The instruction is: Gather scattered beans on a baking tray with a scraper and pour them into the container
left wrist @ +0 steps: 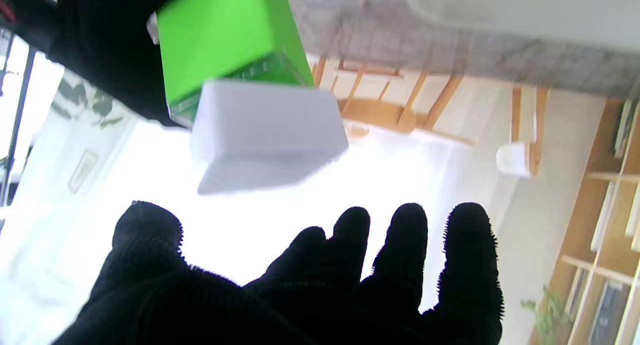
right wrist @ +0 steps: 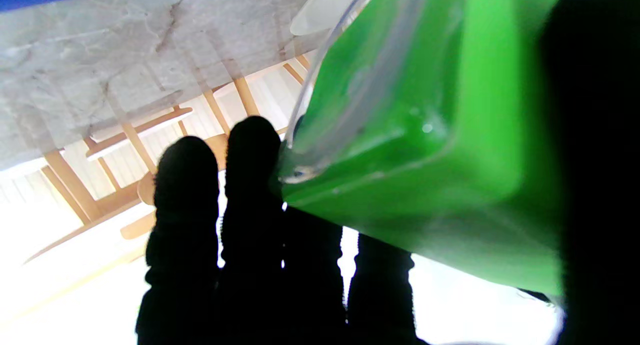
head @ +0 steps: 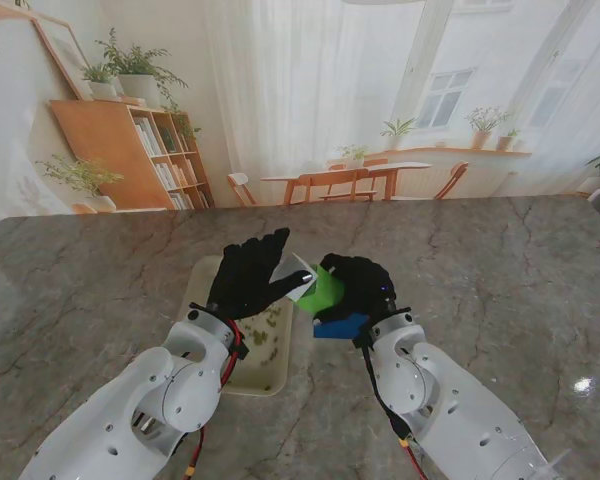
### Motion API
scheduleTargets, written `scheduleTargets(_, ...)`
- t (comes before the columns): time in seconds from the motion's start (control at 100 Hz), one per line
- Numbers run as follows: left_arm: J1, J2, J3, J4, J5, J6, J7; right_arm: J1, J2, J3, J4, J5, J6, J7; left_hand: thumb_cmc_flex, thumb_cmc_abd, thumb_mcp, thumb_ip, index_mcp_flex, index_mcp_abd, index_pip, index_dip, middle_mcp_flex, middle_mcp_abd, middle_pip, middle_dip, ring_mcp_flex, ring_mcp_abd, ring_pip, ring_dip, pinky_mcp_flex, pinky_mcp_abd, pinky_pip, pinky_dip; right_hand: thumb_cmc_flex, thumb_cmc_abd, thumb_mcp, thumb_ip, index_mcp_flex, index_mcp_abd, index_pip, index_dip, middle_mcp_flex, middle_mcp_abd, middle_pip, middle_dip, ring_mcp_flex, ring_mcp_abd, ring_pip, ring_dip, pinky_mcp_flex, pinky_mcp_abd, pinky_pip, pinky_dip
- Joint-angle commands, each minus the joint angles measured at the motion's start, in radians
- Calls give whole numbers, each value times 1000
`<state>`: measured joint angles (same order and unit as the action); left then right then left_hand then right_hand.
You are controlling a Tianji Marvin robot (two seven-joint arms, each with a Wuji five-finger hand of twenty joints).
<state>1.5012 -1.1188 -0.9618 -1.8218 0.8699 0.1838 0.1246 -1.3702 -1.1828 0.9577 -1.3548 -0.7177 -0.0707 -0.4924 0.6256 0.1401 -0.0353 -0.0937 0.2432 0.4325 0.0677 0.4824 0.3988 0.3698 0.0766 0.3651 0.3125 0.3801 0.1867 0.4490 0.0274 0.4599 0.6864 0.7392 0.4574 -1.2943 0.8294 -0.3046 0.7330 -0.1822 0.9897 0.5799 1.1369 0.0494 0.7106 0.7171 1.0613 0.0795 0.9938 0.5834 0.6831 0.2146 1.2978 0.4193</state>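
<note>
Container (head: 327, 288), green with a clear rim, is off the desk (head: 500, 270) in the right hand (head: 358, 290), fingers (right wrist: 250, 185) clamped around its body, tilted toward 10 o'clock. White scraper (head: 298, 276) sits at its mouth, between both hands. Left hand (head: 248, 275) is raised just at 9 o'clock of it, fingers (left wrist: 410, 245) spread; left wrist view shows a gap between fingertips and the scraper, so I read it as holding nothing, though the stand view alone is ambiguous. What carries the scraper I cannot tell.

Baking tray (head: 202, 272) lies on the desk at 7 o'clock of the hands, under the left forearm; beans (head: 265, 330) are scattered in its near half. Blue object (head: 340, 326) sits under the right hand, unidentifiable.

Handling, my guess:
- Container: light, rigid plastic, smooth walls, likely to slip. Grip mid-body on opposite flat sides, mouth kept clear.
- Scraper: thin, stiff, light. Take it by the thick back edge, blade free.
- Beans: small, roll easily. Gather with slow strokes toward a tray corner.
</note>
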Motion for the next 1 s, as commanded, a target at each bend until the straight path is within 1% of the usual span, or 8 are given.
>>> scheduleTargets(0.0,19,2,-33,-4,28,-24,31,5,-8,6,14,7,6,14,29,52,-3,69,-55,22,-15,-8,-55,-8,-15,-22,-52,-26,-31,-31,-33,-31,-62,-41,155,191,570,26,45,-155,182,54,38,-39,122,1,20,-133,75,-2,-8,-2,19,3)
scheduleTargets(0.12,53,5,-117,-3,33,-163,68,7,-13,13,24,31,7,16,81,16,-3,70,-95,4,-20,-1,-108,-73,-26,-37,-91,-101,-69,-87,-48,-87,-171,-86,158,211,549,32,38,-165,179,54,32,-49,112,-2,16,-136,60,-7,-12,-8,13,-2)
scheduleTargets(0.26,89,23,-218,-1,14,-338,5,7,-17,19,29,48,2,15,112,-94,1,75,-97,-18,-31,-17,-147,-134,-42,-75,-136,-173,-112,-162,-51,-139,-279,-141,159,221,536,36,37,-172,178,54,29,-57,105,-2,13,-138,49,-8,-15,-11,8,-5)
scheduleTargets(0.46,89,52,-272,33,91,-491,-73,4,-27,16,30,85,-23,5,113,-197,7,78,-108,-17,-85,-125,-231,-149,-66,-138,-192,-194,-119,-210,-57,-173,-330,-195,158,230,523,40,34,-184,174,53,29,-67,95,-1,13,-142,35,-7,-16,-16,2,-8)
scheduleTargets(0.51,80,57,-271,42,115,-511,-81,4,-28,14,30,88,-30,4,117,-203,10,75,-104,-15,-90,-183,-249,-150,-60,-142,-204,-194,-111,-210,-64,-181,-325,-210,158,231,523,41,36,-186,174,54,29,-69,93,-1,13,-142,32,-6,-17,-16,2,-8)
scheduleTargets(0.85,-11,58,-189,122,122,-554,-59,2,-30,0,32,90,-66,-1,159,-226,17,68,-102,-32,-81,-219,-249,-161,-54,-137,-218,-198,-104,-212,-76,-189,-295,-227,154,231,522,42,33,-191,173,55,30,-75,87,1,13,-144,21,-4,-19,-19,-3,-11)
scheduleTargets(0.94,-25,54,-172,137,93,-547,-53,-2,-31,0,28,98,-74,0,178,-243,14,65,-106,-57,-53,-176,-218,-183,-46,-129,-196,-206,-96,-213,-73,-191,-272,-246,155,228,523,42,34,-192,171,55,31,-76,86,2,13,-143,21,-3,-19,-19,-4,-11)
scheduleTargets(0.99,-30,52,-165,142,82,-545,-55,-4,-32,0,26,100,-77,-2,181,-252,14,64,-106,-78,-21,-97,-169,-194,-33,-115,-170,-217,-90,-209,-63,-193,-251,-257,154,228,524,41,36,-192,173,56,32,-75,86,3,13,-144,19,-3,-19,-20,-4,-11)
